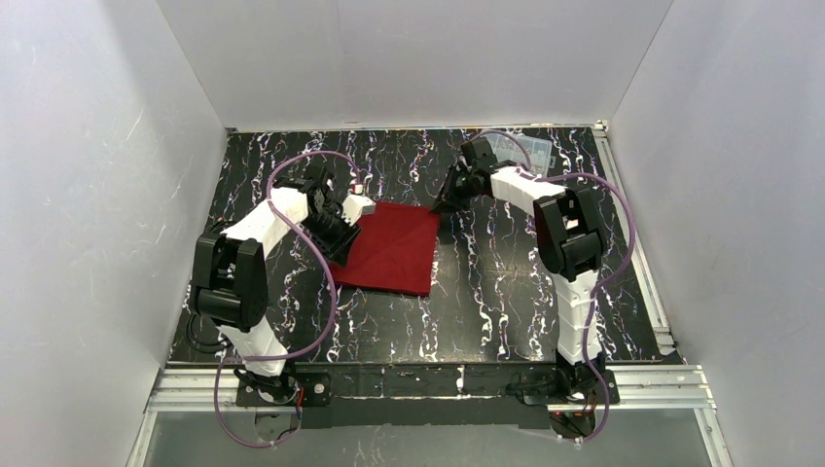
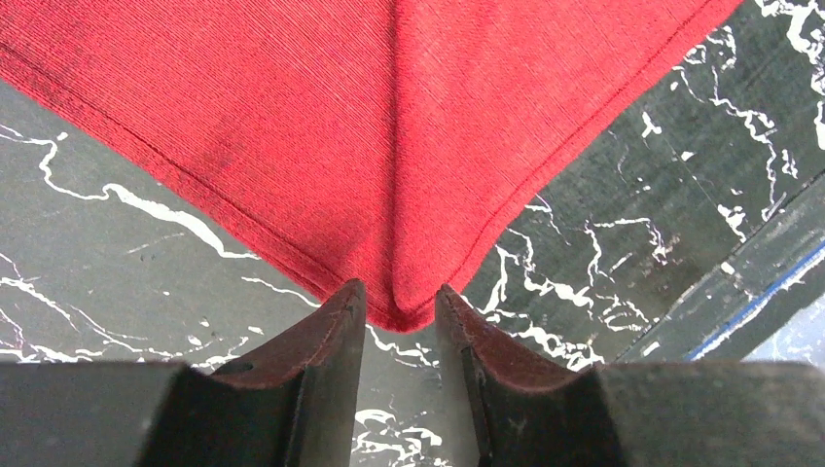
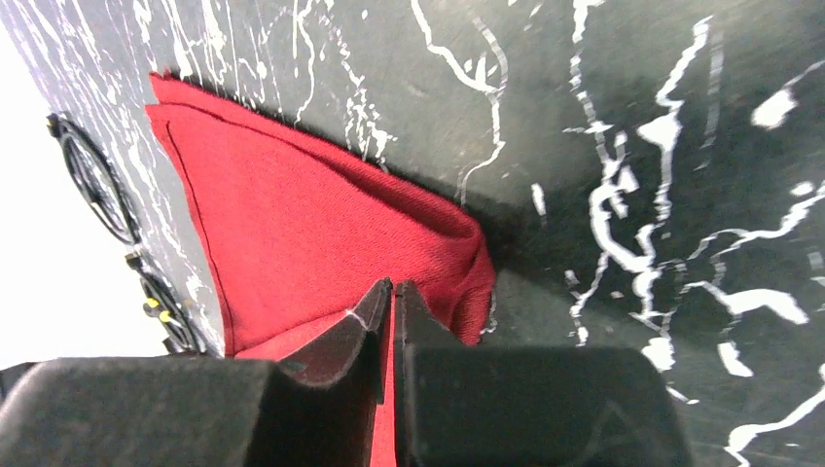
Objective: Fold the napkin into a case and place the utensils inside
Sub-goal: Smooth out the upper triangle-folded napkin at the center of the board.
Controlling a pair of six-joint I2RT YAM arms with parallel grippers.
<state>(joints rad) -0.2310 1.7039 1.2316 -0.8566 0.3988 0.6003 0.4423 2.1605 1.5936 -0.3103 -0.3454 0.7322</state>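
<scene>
White walls (image 1: 97, 195) close in three sides of a black table (image 1: 486, 311) veined with white like marble. A silver metal rail (image 1: 428, 387) runs along its near edge, where both arms are bolted, and another runs up the right side. Purple cables (image 1: 329, 282) loop along each arm. A clear plastic box (image 1: 525, 151) sits at the far right of the table.

The red napkin (image 1: 394, 248) lies flat a little left of the table's middle, with a faint crease across it. The left fingers (image 2: 340, 321) are at its near left corner. In the left wrist view they stand apart with bare table showing between them, and the tip of the corner lies between their tips, not squeezed. The right fingers (image 3: 413, 321) are at the far right corner. They are clenched almost together with red cloth running between them, and the napkin's edge is bunched and lifted off the table just beside them.
</scene>
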